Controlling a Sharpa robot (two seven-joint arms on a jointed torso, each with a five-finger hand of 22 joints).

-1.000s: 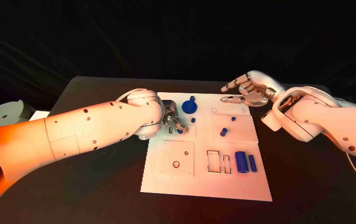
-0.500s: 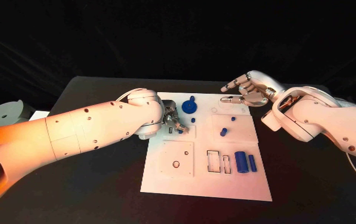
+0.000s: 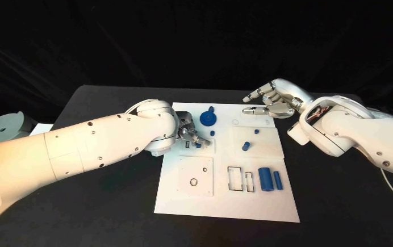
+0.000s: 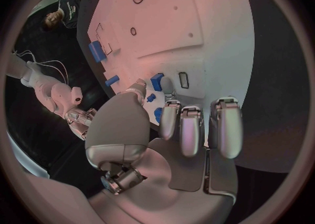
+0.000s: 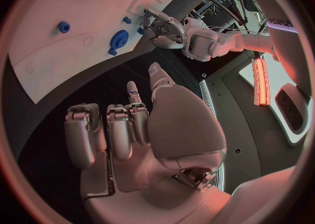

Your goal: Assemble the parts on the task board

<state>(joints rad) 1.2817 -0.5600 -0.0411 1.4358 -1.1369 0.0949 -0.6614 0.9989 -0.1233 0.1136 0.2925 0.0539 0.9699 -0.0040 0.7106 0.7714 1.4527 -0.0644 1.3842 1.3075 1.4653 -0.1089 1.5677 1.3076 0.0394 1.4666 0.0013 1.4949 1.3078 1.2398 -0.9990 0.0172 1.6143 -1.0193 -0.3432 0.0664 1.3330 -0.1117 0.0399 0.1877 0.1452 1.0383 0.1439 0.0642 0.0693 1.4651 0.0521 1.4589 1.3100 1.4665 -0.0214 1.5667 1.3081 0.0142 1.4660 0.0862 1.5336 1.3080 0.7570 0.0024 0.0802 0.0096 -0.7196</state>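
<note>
While the left hand [image 3: 188,134] hovered low over the task board [image 3: 229,201], its fingers [image 4: 190,129] were curled, with a small blue part [image 4: 157,81] just beyond the fingertips; whether it was pinched, I could not tell. The right hand [image 3: 274,102] hung at the board's far edge, fingers loosely spread, holding nothing. Risk, as judged: a loose or off-centre pinch could let the part tilt, slip, or knock the blue gear [image 3: 209,117] just past the fingers.

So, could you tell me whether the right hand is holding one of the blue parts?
No, the right hand hovers at the board's far edge with its fingers spread and nothing in them.
</note>
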